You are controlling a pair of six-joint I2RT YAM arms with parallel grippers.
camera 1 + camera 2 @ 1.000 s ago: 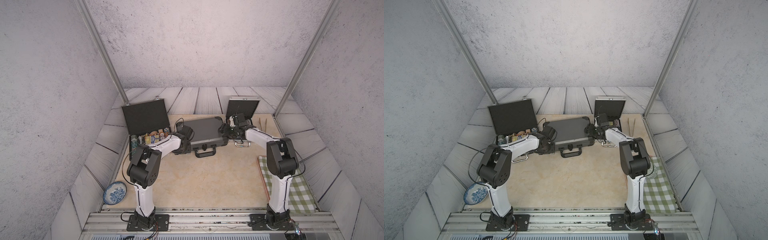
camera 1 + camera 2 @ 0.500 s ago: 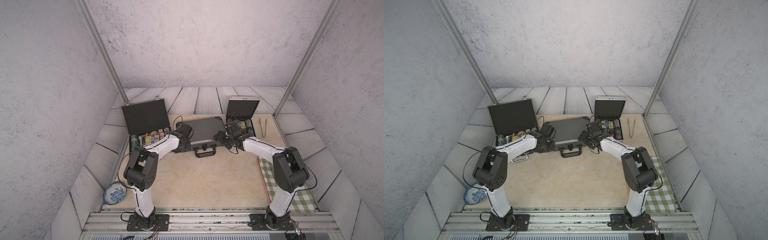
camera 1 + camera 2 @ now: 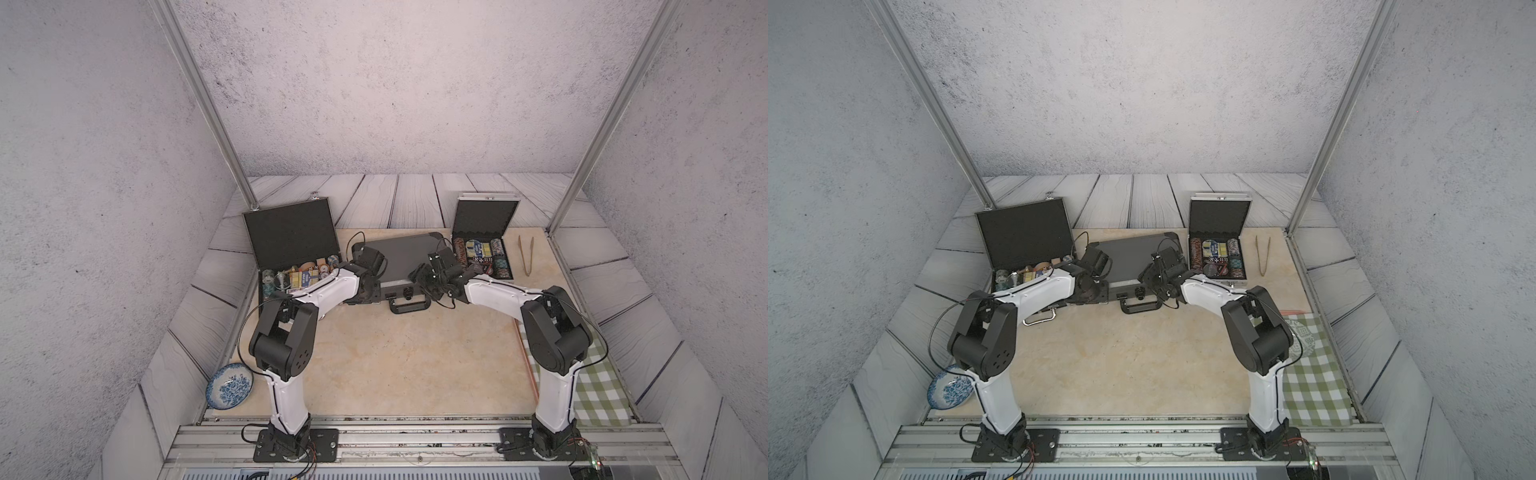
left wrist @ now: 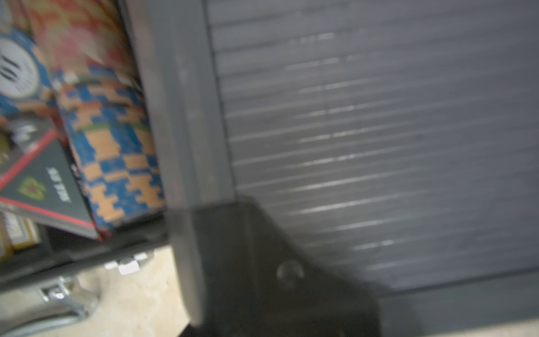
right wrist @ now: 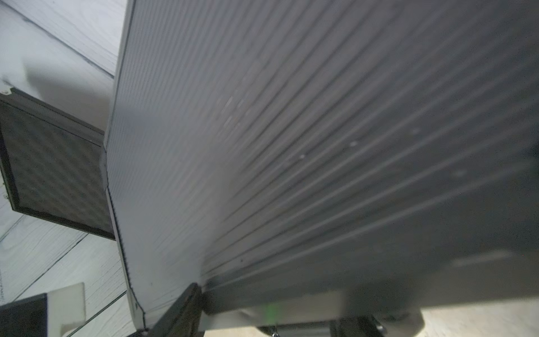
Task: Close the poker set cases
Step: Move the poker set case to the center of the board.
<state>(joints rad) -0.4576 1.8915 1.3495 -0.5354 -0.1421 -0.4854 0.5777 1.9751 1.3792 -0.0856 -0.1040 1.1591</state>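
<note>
— Where was the large ribbed case (image 3: 399,253) found?

— It was seen lying flat at the middle of the far edge of the worktop (image 3: 415,357). Its lid was lowered onto the base and its black handle (image 3: 409,307) was turned toward the near edge.

— And how were the tools placed?

— The left tool (image 3: 365,291) was set at the case's near left corner. The right tool (image 3: 430,284) was set over the near right part of the lid. How far the left one was opened could not be told: its fingers were lost against the dark case in both top views and were not shown in its wrist view. The right one was about two-thirds open. Whether anything was gripped could not be told either.

— What was noted of the other two cases?

— The black case (image 3: 291,232) was found at the far left corner, just beside the ribbed one. Its lid was stood upright, and chips (image 4: 116,163) and a card box (image 4: 49,186) were exposed. The silver case (image 3: 484,216) was found toward the far right corner, likewise opened, with chip rows (image 3: 482,253) laid bare.

— And further out?

— Wooden tongs (image 3: 525,255) were laid beside the silver case, near the right edge. A green checked cloth (image 3: 598,390) was spread beside the right edge toward the near corner. A blue patterned plate (image 3: 230,385) was seen just off the near left corner.
</note>
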